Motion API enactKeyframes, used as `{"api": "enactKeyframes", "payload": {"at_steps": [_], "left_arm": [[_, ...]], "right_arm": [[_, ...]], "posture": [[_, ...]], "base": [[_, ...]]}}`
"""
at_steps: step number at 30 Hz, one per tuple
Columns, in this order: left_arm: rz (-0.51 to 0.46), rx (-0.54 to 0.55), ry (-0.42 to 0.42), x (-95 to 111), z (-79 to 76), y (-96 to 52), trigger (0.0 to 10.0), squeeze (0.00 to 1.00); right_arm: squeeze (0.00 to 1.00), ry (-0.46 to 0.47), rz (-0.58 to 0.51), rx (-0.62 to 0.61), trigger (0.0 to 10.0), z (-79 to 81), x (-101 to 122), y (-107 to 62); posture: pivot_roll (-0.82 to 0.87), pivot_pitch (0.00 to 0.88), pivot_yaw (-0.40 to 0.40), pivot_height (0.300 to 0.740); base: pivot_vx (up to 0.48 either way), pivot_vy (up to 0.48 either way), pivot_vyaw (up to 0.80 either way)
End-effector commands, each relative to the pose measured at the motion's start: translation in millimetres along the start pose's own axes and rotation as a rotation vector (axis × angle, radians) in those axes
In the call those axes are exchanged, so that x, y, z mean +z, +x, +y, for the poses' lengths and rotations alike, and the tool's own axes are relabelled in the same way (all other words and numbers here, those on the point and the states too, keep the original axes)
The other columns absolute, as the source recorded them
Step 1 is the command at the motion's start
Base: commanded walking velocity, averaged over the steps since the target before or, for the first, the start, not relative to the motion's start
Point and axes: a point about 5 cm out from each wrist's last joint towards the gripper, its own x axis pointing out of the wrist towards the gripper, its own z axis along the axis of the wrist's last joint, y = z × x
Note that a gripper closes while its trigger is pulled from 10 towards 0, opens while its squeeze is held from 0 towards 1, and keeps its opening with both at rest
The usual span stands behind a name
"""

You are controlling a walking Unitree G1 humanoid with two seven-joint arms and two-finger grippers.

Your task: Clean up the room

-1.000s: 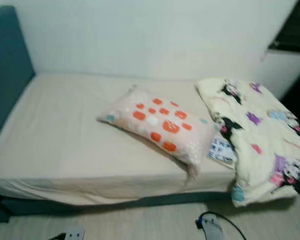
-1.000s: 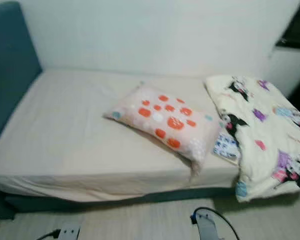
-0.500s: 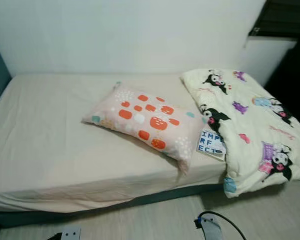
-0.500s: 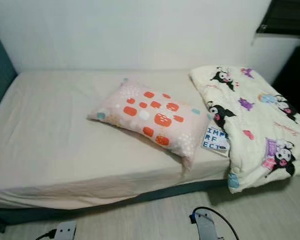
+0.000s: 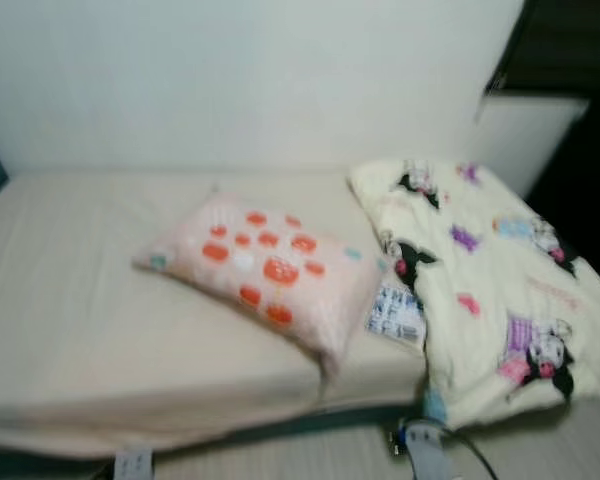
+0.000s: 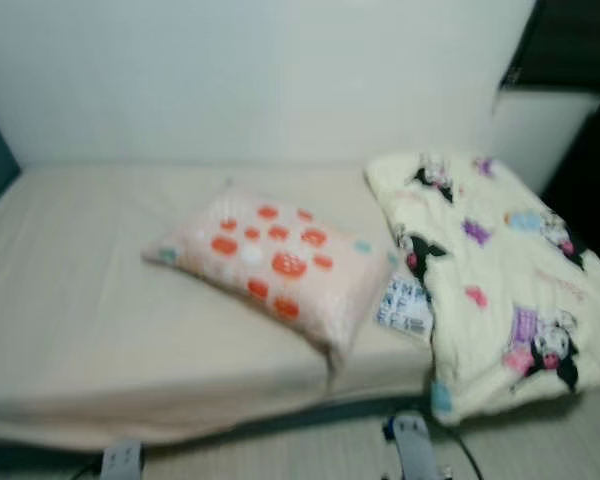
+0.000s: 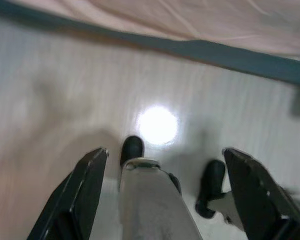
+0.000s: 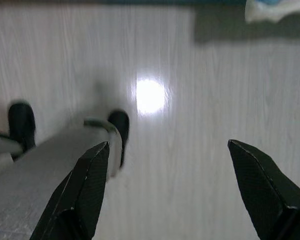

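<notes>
Our left gripper (image 7: 162,192) and right gripper (image 8: 172,187) hang wide open, empty, over floor. The pillow (image 5: 260,268) lies well ahead: soft, light; we'd pinch a corner.

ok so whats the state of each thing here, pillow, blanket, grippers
pillow: lying askew mid-bed
blanket: crumpled at the bed's right end, one corner hanging over the edge
book: partly tucked under the blanket
left gripper: open, hanging over the floor
right gripper: open, hanging over the floor
</notes>
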Motion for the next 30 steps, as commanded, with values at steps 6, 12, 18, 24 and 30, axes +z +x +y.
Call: {"api": "enactKeyframes", "payload": {"at_steps": [6, 12, 18, 24, 30], "left_arm": [[-0.152, -0.048, -0.041, 70, -18.2, 12.2, 10.0, 0.00], [-0.164, -0.068, -0.042, 73, -26.8, 12.9, 10.0, 0.00], [-0.142, -0.073, -0.039, 69, -26.5, 12.9, 10.0, 0.00], [-0.125, -0.079, -0.040, 65, -25.4, 12.8, 10.0, 0.00], [-0.114, -0.089, -0.040, 64, -25.6, 12.8, 10.0, 0.00]], "right_arm": [[0.00, 0.007, -0.010, 0.013, 10.0, -4.1, 1, -0.6], [0.00, -0.021, -0.004, 0.037, 10.0, -2.9, -1, -0.8], [0.00, -0.023, 0.001, 0.047, 10.0, -2.0, -4, -1.1], [0.00, -0.018, 0.003, 0.027, 10.0, -4.4, -5, -1.3], [0.00, -0.018, 0.003, -0.007, 10.0, -8.1, -4, -1.5]], "posture": [[-0.13, 0.064, -0.089, 0.728], [-0.14, 0.068, -0.090, 0.728], [-0.14, 0.069, -0.088, 0.728], [-0.14, 0.068, -0.089, 0.728], [-0.14, 0.064, -0.090, 0.728]], "base": [[0.000, -0.480, 0.00], [0.000, -0.480, 0.57], [0.000, -0.480, 0.80], [0.000, -0.290, 0.71], [0.000, 0.000, 0.00]]}}
